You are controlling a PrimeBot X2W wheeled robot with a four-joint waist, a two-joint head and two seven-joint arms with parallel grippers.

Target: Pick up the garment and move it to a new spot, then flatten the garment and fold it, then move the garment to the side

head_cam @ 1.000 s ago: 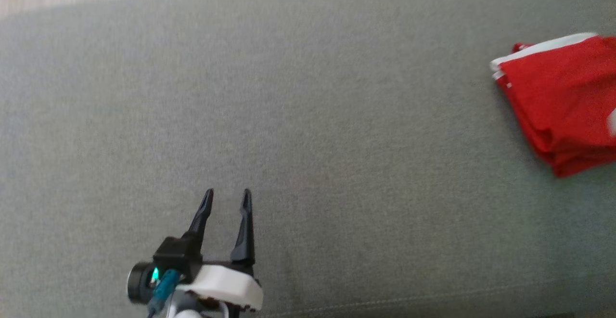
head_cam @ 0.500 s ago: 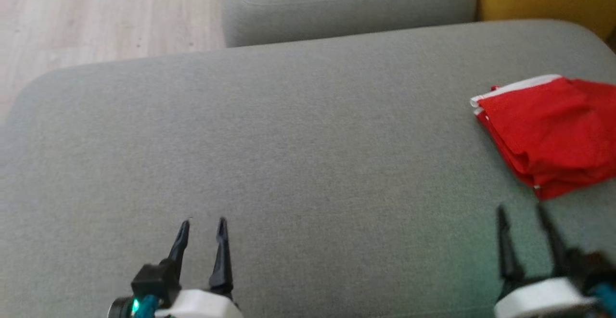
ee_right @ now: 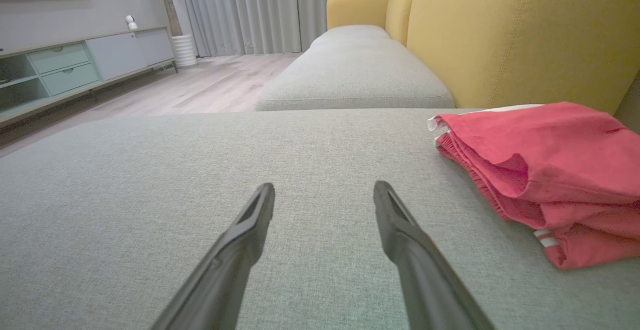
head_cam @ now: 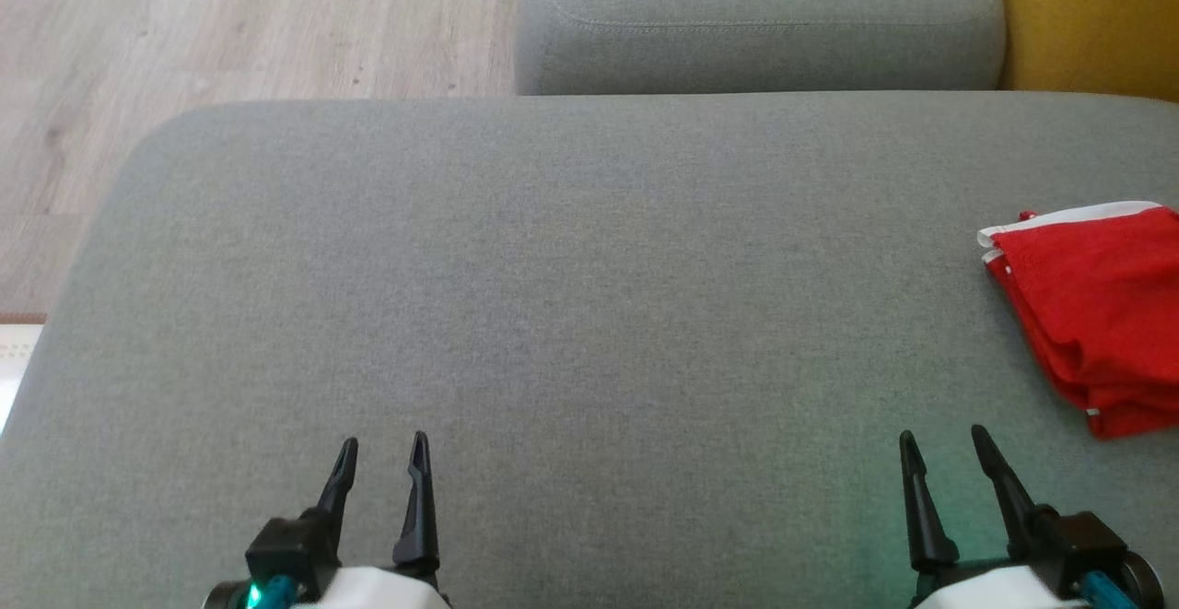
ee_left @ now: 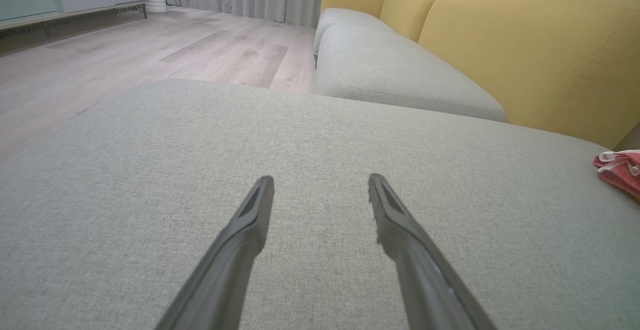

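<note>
The head camera has tilted up. The wooden floor [head_cam: 230, 29], a second grey cushion [head_cam: 755, 19] and a yellow backrest [head_cam: 1087, 19] now show beyond the seat. The right gripper [head_cam: 943, 434], out of the picture a second ago and blurred half a second ago, now stands sharp at the lower right. The left gripper [head_cam: 383, 440] sits lower, its wrist cut off by the edge.

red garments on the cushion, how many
1: a folded red fabric garment with white trim, at the right of the grey fabric cushion, ahead of the right gripper. More may lie off-frame.
</note>
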